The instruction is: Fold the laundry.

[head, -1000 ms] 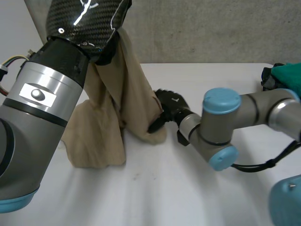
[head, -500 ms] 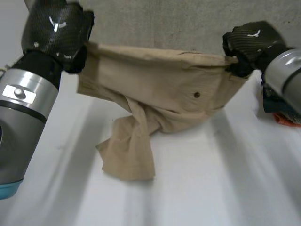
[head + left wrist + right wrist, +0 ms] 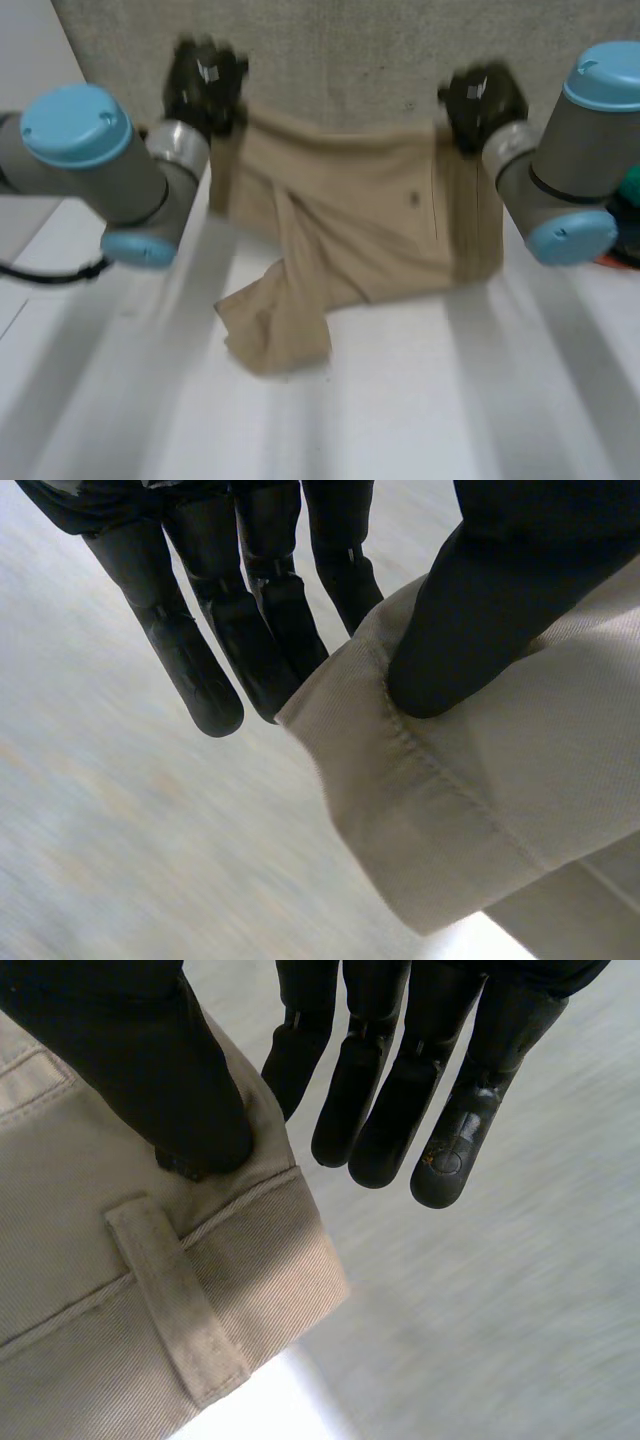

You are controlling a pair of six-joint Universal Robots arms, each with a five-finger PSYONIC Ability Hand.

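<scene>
Left hand (image 3: 205,85) pinches trousers (image 3: 350,230) at leg hem; right hand (image 3: 482,100) at waistband.

We see a white table (image 3: 400,400) running from below both hands toward us. Behind the left hand (image 3: 205,80) and the right hand (image 3: 480,100) stands a rough grey wall (image 3: 340,50). Out past the right hand, on the side away from the left one, we make out a teal bundle (image 3: 631,195) with something orange-red (image 3: 617,262) just beside it; we cannot tell what either is. Beyond each hand's fingertips, the wrist views give us a streaked grey surface (image 3: 100,830), wall or table we cannot say.
</scene>
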